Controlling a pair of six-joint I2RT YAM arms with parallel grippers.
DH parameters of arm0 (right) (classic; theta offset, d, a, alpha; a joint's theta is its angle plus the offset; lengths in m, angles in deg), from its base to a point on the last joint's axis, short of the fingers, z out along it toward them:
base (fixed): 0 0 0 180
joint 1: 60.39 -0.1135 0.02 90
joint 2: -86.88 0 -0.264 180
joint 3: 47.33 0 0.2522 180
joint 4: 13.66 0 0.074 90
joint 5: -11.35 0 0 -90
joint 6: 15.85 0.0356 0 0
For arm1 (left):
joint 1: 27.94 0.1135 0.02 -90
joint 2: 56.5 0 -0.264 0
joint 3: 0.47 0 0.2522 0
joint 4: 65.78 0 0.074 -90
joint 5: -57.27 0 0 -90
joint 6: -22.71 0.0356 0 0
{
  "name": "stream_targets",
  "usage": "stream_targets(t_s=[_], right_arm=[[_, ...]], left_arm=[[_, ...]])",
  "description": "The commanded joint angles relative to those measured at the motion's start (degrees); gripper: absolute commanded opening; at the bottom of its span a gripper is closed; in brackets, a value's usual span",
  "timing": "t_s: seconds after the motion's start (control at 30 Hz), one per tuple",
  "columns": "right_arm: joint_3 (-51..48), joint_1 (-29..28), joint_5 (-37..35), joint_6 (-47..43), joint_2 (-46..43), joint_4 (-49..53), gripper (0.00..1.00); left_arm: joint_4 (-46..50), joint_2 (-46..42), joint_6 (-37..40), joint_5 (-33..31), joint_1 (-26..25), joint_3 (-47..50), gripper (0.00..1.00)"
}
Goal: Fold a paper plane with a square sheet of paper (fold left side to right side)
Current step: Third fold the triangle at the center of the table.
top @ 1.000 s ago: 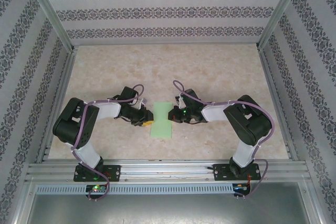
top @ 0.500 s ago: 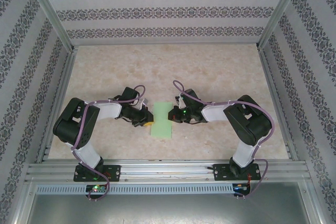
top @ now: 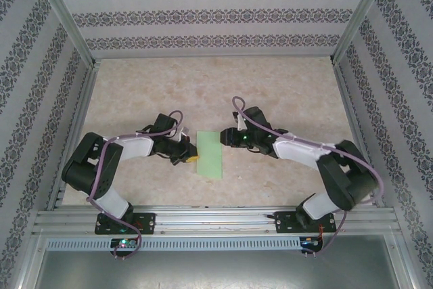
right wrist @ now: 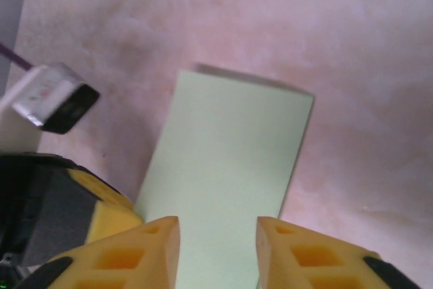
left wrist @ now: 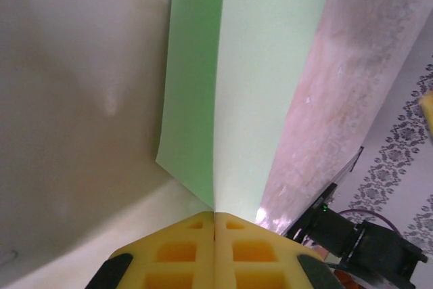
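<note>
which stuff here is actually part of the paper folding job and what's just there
Part of the job:
green sheet of paper, folded double
left gripper, shut on its edge
right gripper, open, near it

Just there:
table
patterned walls
metal frame

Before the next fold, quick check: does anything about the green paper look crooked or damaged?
Nothing torn or crumpled. The folded sheet of paper sits slightly askew on the table. Where the left gripper pinches its left edge, the two layers seem to part a little.
</note>
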Motion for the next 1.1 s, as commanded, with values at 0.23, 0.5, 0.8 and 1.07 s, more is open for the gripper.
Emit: stream_targets(t_s=[0.23, 0.5, 0.8, 1.07], right_arm=[[-6.2, -19.1, -24.8, -19.1, -13.4, 7.8, 0.56], [-7.0, -35.2, -36.5, -33.5, -7.1, 5.0, 0.70], [-3.2, -40.6, -42.8, -39.3, 3.5, -0.7, 0.77], [1.9, -39.9, -46.5, -39.9, 10.0, -2.7, 0.75]], left_arm=[[-5.3, -1.7, -8.1, 0.5, -0.9, 2.5, 0.00], [-5.1, -1.7, -8.5, 0.3, -1.2, 2.6, 0.00], [-5.1, -1.7, -8.7, 0.1, -1.4, 2.6, 0.00], [-4.8, -1.6, -8.5, 0.0, -1.6, 2.7, 0.00]])
